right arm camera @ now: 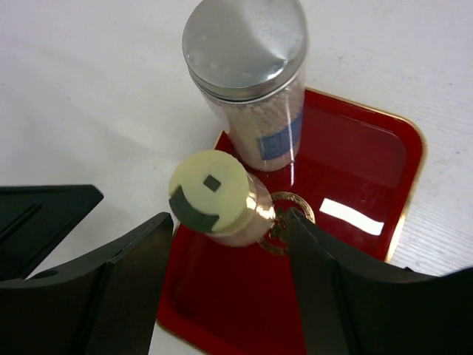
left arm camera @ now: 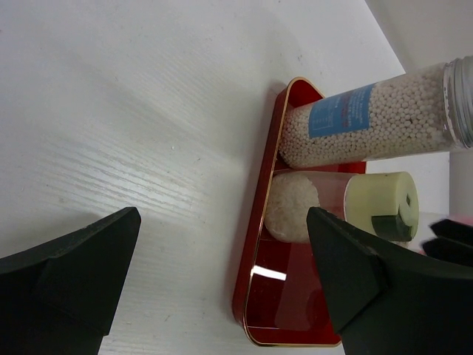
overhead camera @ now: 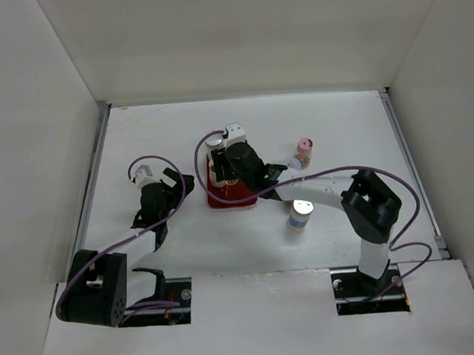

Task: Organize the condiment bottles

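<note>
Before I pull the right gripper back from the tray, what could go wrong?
1. The right gripper straddles the yellow-green-capped bottle, with the tall silver-capped bottle close beside it; a sideways retreat may tip either.
2. The right forearm passes close by a pale-capped bottle on the table; swinging could knock it over.
3. The open left gripper sits beside the red tray; a nudge could shift it.
</note>
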Motion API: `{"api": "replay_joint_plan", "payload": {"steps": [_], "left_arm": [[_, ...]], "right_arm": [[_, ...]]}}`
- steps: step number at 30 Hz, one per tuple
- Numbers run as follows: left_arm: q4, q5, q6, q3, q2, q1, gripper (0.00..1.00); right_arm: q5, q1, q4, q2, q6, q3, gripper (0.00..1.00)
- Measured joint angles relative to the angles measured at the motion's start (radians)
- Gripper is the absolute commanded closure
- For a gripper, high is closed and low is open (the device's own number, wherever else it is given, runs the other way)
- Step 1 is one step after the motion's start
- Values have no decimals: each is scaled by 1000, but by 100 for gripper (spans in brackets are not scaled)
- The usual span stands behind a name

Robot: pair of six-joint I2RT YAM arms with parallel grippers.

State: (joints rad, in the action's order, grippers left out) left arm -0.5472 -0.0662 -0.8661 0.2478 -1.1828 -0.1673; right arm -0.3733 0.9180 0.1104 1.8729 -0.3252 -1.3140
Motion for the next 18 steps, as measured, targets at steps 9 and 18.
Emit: {"api": "replay_joint_plan", "payload": {"steps": [9,18], "left_arm": [[0,0,-3,0,0,3,0],[-3,0,-6,0,-15,3,0]], "right_arm": [[-14,-191,11,-390,-7,231,17],[-127,-520,-61,-365,-14,296,12]]}}
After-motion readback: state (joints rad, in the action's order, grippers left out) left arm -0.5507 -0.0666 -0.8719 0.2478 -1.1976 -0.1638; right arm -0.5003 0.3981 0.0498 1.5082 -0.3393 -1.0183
